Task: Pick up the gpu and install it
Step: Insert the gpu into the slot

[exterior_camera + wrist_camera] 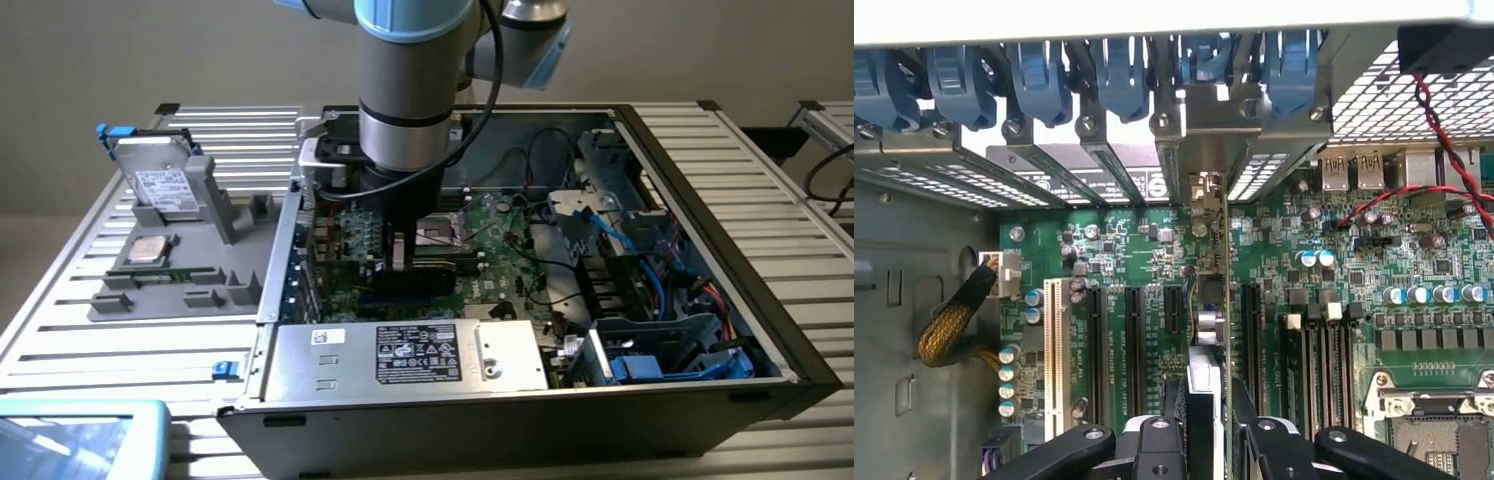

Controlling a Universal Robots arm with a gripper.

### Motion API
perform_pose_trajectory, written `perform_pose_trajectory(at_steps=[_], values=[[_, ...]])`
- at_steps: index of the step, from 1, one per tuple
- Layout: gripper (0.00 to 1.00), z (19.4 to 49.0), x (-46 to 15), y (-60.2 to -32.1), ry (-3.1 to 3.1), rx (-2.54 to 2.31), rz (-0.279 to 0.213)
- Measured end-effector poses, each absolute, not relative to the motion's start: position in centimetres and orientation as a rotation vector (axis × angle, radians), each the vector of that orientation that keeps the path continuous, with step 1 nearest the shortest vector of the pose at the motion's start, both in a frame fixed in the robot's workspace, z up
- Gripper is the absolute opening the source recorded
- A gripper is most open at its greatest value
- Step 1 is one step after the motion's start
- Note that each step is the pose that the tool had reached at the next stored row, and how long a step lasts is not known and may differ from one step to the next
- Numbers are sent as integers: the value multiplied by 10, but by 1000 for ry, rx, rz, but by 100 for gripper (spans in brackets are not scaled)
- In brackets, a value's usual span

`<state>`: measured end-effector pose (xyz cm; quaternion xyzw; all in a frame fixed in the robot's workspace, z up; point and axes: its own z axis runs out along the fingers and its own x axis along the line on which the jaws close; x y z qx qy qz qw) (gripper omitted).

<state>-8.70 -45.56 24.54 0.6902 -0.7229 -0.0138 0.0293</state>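
The pick-up part of the job is judged to be done, and the fitting part is under way. In the exterior view the gripper (396, 262) is seen lowered deep inside the open computer case (787, 352), directly above the green main board (497, 285). In the wrist view the gpu (1212, 300) is seen edge-on between the two black fingers (1159, 450), which are closed on its upper edge; it is held upright, with its silver end bracket (1206, 125) lined up against the back wall of the case, between the blue slot clips (1119, 75).

The card is placed over one of the long black slots (1172, 308) on the main board, with empty slots on either side of it. Whether its lower edge is already pressed fully home in the slot cannot be told, since the card's own body hides the contact line. The seating and the letting go are therefore judged to be what is left, as far as can be seen.

Outside the case, on the grey parts tray (160, 300) at the exterior view's left, a silver hard drive (163, 185) with a white label and a small square processor chip (147, 250) are left untouched.
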Motion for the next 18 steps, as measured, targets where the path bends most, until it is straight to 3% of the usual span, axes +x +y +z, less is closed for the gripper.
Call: perform_pose_trajectory(at_steps=[18], values=[[28, 245, -89, -454, -2232, 2133, -34]])
